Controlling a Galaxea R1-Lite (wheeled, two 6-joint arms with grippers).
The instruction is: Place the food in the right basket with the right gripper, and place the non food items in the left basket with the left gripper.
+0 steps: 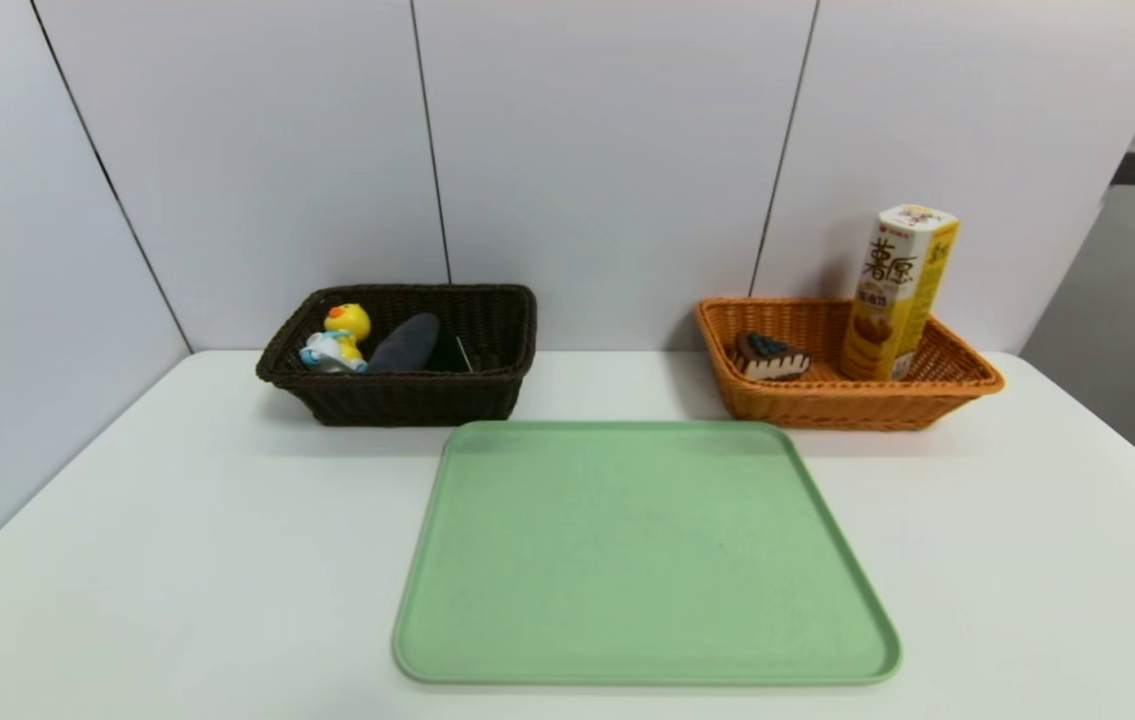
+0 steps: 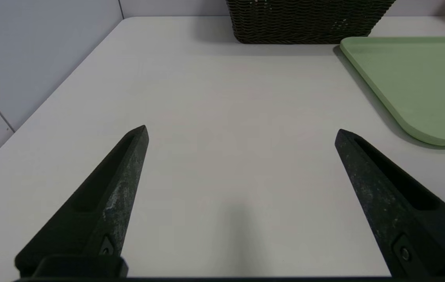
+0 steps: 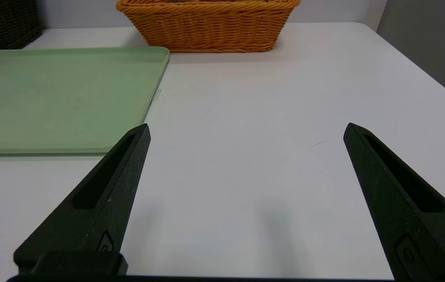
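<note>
I judge the sorting finished: snack box in the orange basket, duck toy in the dark basket. Both my left tool and right tool are spread, holding nothing, so no move remains.

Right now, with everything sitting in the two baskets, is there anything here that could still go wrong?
Little, I think. The tall snack box stands upright in the orange basket, rising well above its rim, so a bump could tip it out. The cake wedge lies low and looks safe. In the dark basket, the duck toy and the grey cloth sit at rim height. The left gripper and the right gripper are open, over bare table.
</note>
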